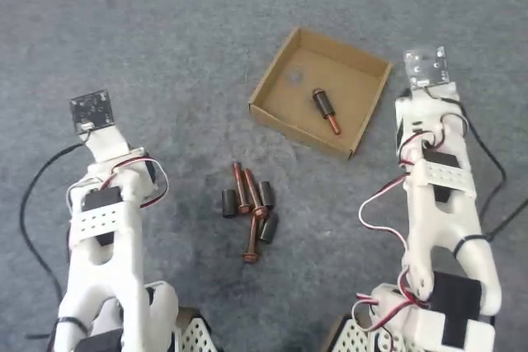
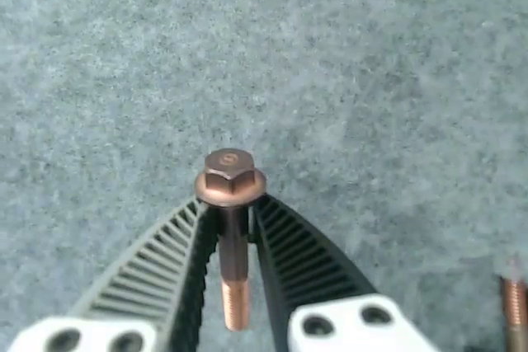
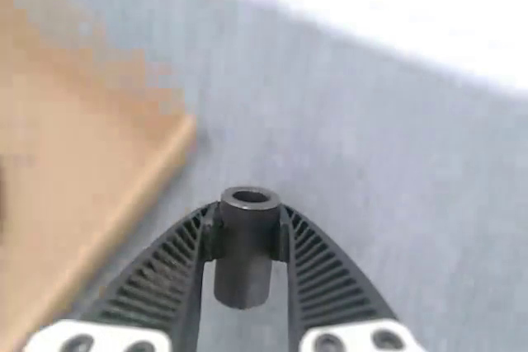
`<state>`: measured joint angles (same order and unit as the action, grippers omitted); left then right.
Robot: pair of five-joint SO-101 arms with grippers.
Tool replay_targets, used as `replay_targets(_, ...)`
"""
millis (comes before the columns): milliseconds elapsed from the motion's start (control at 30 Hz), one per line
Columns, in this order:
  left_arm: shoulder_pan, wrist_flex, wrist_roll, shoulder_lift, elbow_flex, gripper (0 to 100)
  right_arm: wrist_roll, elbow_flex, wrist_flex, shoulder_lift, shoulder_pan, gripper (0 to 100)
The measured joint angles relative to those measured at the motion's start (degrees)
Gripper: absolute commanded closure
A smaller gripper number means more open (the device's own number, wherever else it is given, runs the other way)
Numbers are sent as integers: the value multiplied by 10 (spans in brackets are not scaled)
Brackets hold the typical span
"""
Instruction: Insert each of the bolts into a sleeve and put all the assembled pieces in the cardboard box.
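My left gripper (image 2: pixel 233 204) is shut on a copper bolt (image 2: pixel 232 241), whose hex head (image 2: pixel 230 177) sticks out past the fingertips above bare carpet. My right gripper (image 3: pixel 247 220) is shut on a black sleeve (image 3: pixel 246 245), held bore-outward beside the cardboard box (image 3: pixel 74 171). In the high view the cardboard box (image 1: pixel 272 88) sits at the back centre with one assembled bolt-and-sleeve piece (image 1: pixel 326 110) inside. Between the arms lie three loose bolts (image 1: pixel 250 195) and three black sleeves (image 1: pixel 230 203) in a cluster.
The left arm (image 1: pixel 103 220) stands at the left and the right arm (image 1: pixel 441 179) at the right, just beside the box's right corner. Grey carpet (image 1: pixel 165 47) covers the table. A further bolt (image 2: pixel 516 311) shows at the left wrist view's edge.
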<state>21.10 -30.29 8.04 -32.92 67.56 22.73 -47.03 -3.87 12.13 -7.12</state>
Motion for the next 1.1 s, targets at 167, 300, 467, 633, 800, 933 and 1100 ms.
replay_targets(167, 0, 28, 0, 0, 14, 989, 3, 0, -97, 0, 37, 992)
replay_targets(300, 0, 31, 0, 0, 14, 989, 3, 0, -135, 0, 72, 992)
replay_targets(467, 0, 31, 0, 0, 14, 989, -4, -14, -267, -62, 127, 992)
replay_targets(633, 0, 31, 0, 0, 14, 989, -75, -33, -440, -134, 171, 992)
replay_targets(800, 0, 31, 0, 0, 14, 989, -122, -83, -542, -143, 207, 992)
replay_targets(933, -2, 31, 0, 0, 14, 989, -130, -151, -629, -143, 237, 992)
replay_targets(1100, -5, 32, 0, 0, 14, 989, -130, -262, -731, -143, 274, 993)
